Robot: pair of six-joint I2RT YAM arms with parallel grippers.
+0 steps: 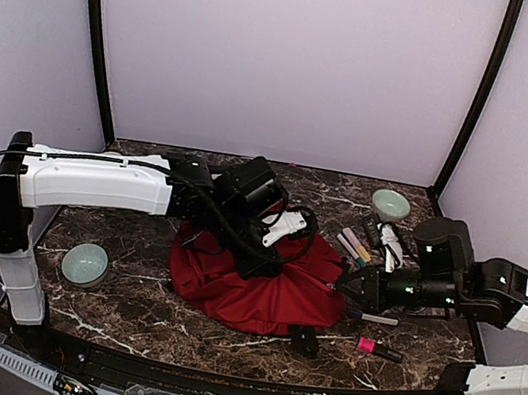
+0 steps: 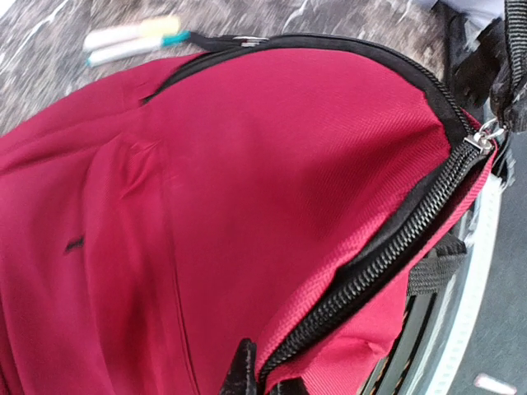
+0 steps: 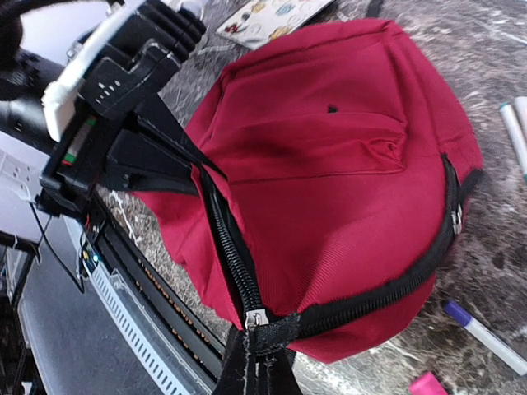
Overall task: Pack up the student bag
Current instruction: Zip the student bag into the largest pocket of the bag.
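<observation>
While both end effectors (image 2: 263, 378) (image 3: 259, 366) pinch the student bag (image 1: 258, 293), dark marble tabletop (image 1: 133, 313) meets lilac walls (image 1: 287, 59).

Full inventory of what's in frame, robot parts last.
student bag: 1, dark red with black zips, table centre
left bowl: 1, pale green, front left
right bowl: 1, pale green, back right
markers: several, count unclear, white with coloured caps, right of the bag
purple-capped marker: 1, front right
pink item: 1, pink and black, front right
patterned card: 1, pale, beyond the bag
table: 1, dark marble
left end effector: 1, black, shut on the bag's zip edge
right end effector: 1, black, shut on the bag's black zip-end tab
</observation>
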